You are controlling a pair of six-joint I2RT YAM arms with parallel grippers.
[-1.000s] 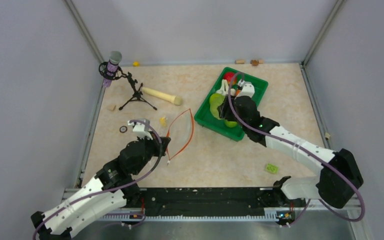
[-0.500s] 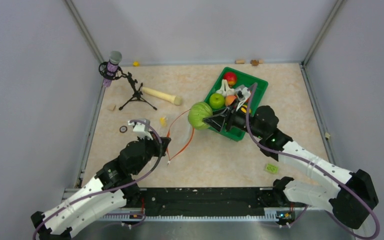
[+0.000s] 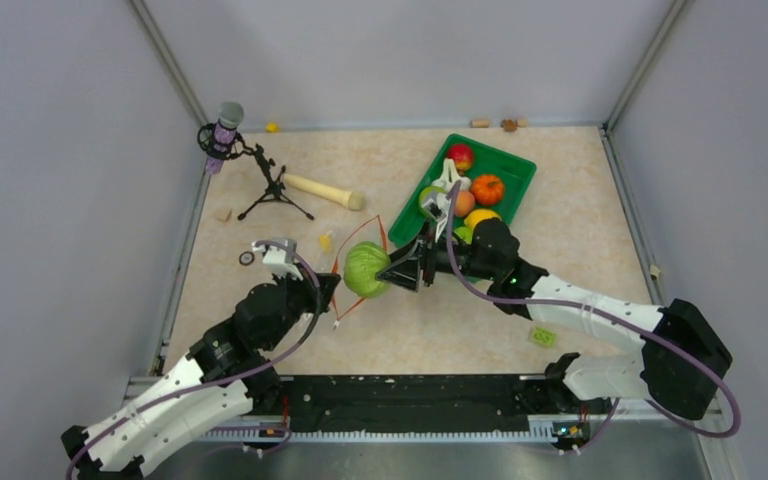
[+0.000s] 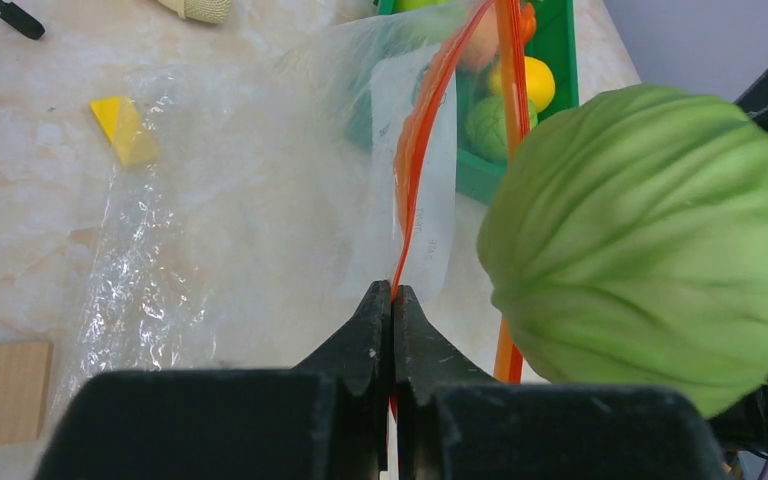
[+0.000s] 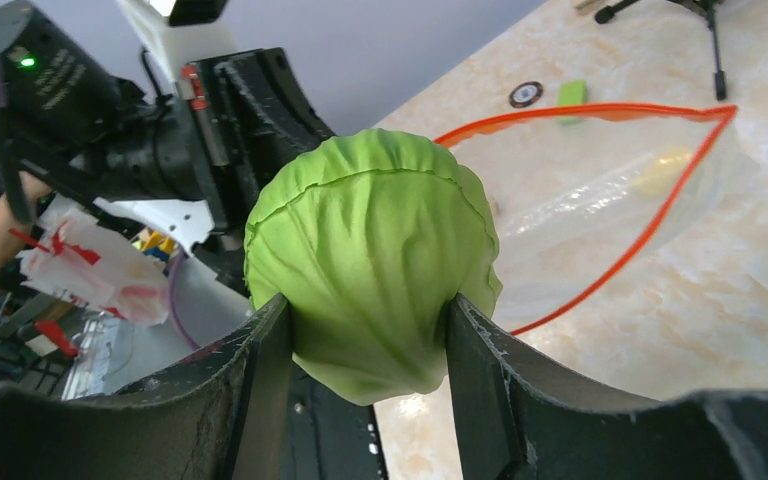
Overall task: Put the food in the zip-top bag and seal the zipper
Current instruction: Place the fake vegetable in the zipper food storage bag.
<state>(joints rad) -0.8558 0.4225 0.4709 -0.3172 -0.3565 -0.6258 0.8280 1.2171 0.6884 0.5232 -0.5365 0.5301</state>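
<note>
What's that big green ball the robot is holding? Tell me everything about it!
It's a toy cabbage, pale green and round, with leaf ridges and a soft matte look. The right gripper squeezes it between two black fingers, one on each side. It is right at the open mouth of the clear bag, beside the orange rim. I can't tell if it touches the bag.

Top view high, looking down, wrist views close (seemingly tilted), all sharing cabbage (image 3: 365, 268)
</note>
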